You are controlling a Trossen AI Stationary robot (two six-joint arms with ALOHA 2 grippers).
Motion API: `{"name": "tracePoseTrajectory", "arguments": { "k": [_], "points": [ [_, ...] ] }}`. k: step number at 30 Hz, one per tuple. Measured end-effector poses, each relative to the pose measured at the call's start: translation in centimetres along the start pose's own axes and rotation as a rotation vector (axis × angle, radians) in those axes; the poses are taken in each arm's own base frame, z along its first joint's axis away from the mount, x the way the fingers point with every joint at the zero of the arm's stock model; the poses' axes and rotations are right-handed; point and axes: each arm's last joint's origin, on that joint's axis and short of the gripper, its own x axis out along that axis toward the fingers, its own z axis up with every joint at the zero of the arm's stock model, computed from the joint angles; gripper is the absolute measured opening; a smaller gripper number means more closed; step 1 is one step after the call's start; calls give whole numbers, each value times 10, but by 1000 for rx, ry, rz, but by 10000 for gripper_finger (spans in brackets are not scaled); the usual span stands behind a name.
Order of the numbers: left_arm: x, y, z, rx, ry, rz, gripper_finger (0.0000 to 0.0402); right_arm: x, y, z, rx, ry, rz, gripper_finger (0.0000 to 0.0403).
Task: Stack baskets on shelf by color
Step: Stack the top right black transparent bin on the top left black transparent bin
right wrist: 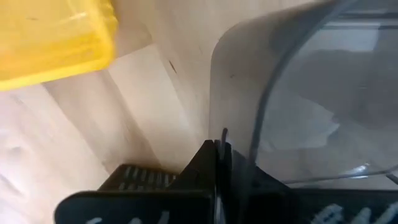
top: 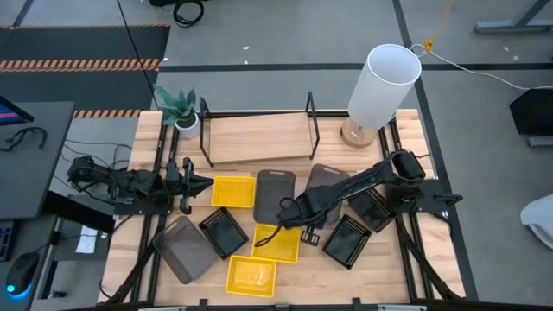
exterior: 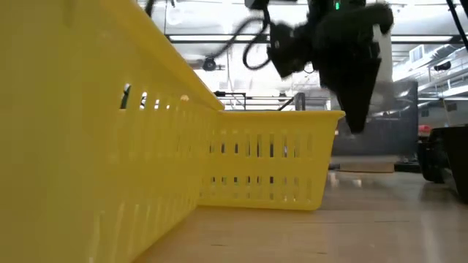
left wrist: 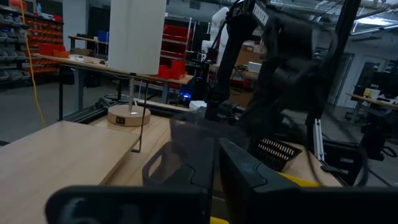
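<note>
Baskets (top: 276, 243) scattered on table, all empty; shelf (top: 259, 138) bare; right gripper (top: 285, 213) jaws closed.

Pale wood table (top: 130, 233), matt with visible grain. Slotted yellow basket (exterior: 270, 164), smooth glossy plastic. At its 12 o'clock, smoky translucent grey basket (top: 274, 193), also plastic. Light wooden shelf (top: 259, 138) framed in thin black metal wire. Smooth matt white lamp (top: 384, 82) on a wooden base.

Overhead camera looks straight down; the table-level one shares its yellow basket (top: 276, 243), closer (exterior: 270, 164).
</note>
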Motion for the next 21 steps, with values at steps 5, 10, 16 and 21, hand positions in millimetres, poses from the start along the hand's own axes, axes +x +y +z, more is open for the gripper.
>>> {"name": "tracePoseTrajectory", "arguments": {
  "k": [5, 10, 16, 21],
  "points": [
    [0, 0, 0, 0, 0, 0, 34, -28, 5, -1, -14, -42, -10, 6],
    [0, 0, 0, 0, 0, 0, 35, -51, 14, -1, -62, -126, 0, 5],
    [0, 0, 0, 0, 0, 0, 28, -76, 18, -3, -90, -204, -5, 5],
    [0, 0, 0, 0, 0, 0, 35, -89, 18, -2, -102, -247, 9, 5]
  ]
}}
